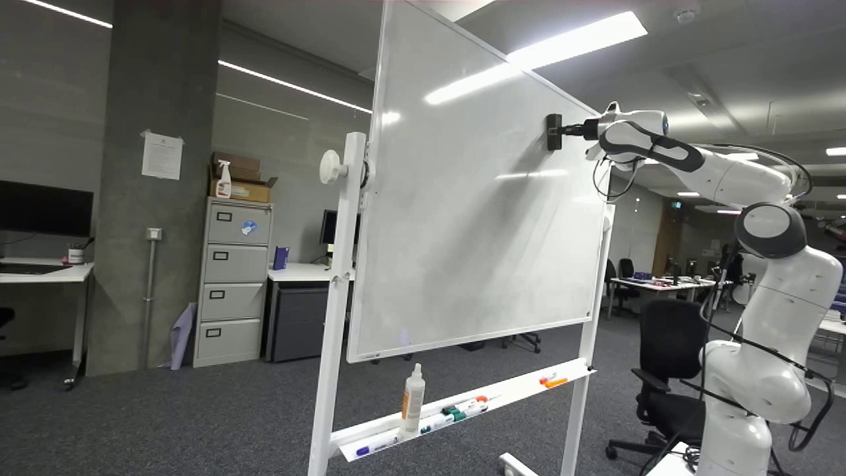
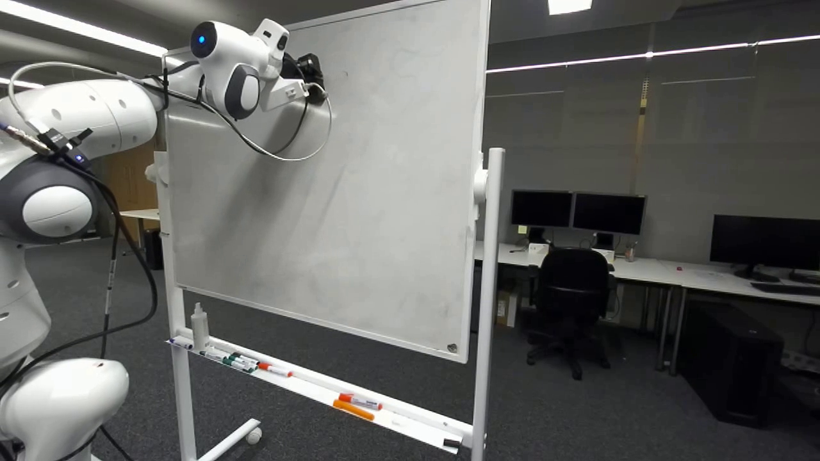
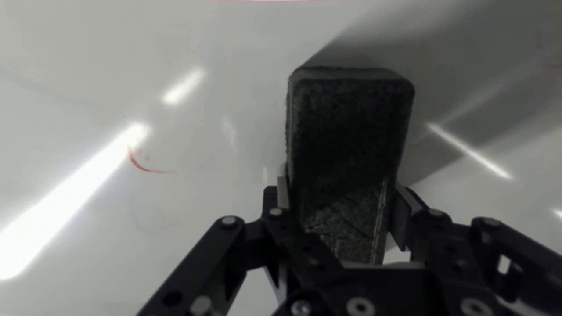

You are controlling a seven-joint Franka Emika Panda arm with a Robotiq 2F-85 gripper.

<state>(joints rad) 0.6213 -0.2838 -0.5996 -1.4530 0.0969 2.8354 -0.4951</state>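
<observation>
We see a whiteboard (image 1: 456,264) on a white frame (image 2: 489,288), standing on dark carpet (image 1: 198,423) amid grey walls (image 2: 576,147). The arm (image 1: 714,175) stands tall, bent toward it, its claw (image 3: 344,202) clamped on a black eraser (image 3: 351,131) against the whiteboard's upper part. We can't read the sheet (image 1: 162,156) on the pillar (image 1: 165,79); its print is too small.

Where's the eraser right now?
In an exterior view, the black eraser is at the upper right of the whiteboard, gripped by the end effector; in the wrist view it sits right of a curved red mark.
</observation>
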